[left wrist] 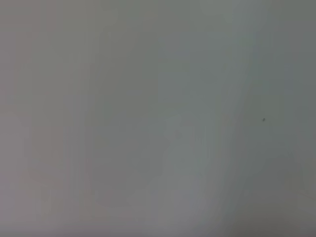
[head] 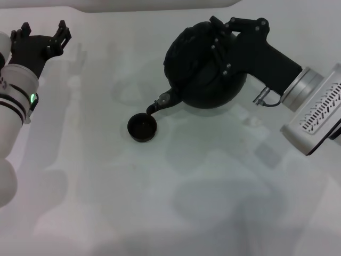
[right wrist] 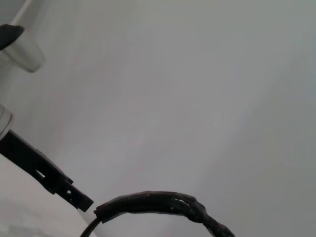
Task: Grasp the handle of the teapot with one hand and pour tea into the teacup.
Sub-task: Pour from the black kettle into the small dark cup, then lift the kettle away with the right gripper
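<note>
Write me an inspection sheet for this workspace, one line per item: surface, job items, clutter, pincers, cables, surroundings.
Surface: plain white tabletop, only shadows on it.
Job items: large round matte black teapot tipped with its short spout over the small round black handleless teacup; whether tea is flowing cannot be told. Thick black arched handle shows in the right wrist view.
Clutter: nothing seen.
Pincers: right pincer closed on the handle atop the teapot; left pincer open, parked at the far left, away from both items.
Cables: short grey wire loop at the right wrist.
Surroundings: nothing seen beyond the table's far edge.
</note>
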You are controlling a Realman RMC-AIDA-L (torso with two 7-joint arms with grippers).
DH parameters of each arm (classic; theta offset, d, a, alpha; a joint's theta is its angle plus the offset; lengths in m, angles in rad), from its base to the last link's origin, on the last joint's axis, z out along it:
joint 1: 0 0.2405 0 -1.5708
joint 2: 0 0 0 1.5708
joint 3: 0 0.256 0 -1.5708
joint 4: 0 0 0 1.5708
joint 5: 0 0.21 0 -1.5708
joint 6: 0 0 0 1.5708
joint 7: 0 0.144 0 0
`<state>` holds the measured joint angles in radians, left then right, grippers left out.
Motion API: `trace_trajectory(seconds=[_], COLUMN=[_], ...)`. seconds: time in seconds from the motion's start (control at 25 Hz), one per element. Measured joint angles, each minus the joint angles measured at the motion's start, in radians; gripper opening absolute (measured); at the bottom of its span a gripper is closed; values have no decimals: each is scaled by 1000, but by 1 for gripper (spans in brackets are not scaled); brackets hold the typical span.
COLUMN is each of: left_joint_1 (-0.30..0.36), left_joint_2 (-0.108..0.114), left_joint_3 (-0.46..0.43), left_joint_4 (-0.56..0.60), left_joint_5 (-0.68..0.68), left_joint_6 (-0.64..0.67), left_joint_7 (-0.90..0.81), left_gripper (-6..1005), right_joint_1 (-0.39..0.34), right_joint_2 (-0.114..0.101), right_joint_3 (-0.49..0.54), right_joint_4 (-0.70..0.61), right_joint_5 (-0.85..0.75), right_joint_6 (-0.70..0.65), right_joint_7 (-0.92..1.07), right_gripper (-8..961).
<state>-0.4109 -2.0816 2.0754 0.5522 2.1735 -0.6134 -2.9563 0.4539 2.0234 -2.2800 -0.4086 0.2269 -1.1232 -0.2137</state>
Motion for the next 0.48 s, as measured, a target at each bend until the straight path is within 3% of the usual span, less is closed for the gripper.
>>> trace_trajectory(seconds=[0.48], left_joint_1=[0], left_joint_2=[-2], left_joint_3=[2], left_joint_4=[7], left_joint_5=[0], left_joint_6=[0], left_joint_7=[-3], left_gripper=[858], right_joint_1=[1], right_joint_2=[0], right_joint_3=[-3], right_joint_4=[-7], right_joint_5=[2], right_joint_6=[2], right_joint_7=[-73], right_gripper=[122])
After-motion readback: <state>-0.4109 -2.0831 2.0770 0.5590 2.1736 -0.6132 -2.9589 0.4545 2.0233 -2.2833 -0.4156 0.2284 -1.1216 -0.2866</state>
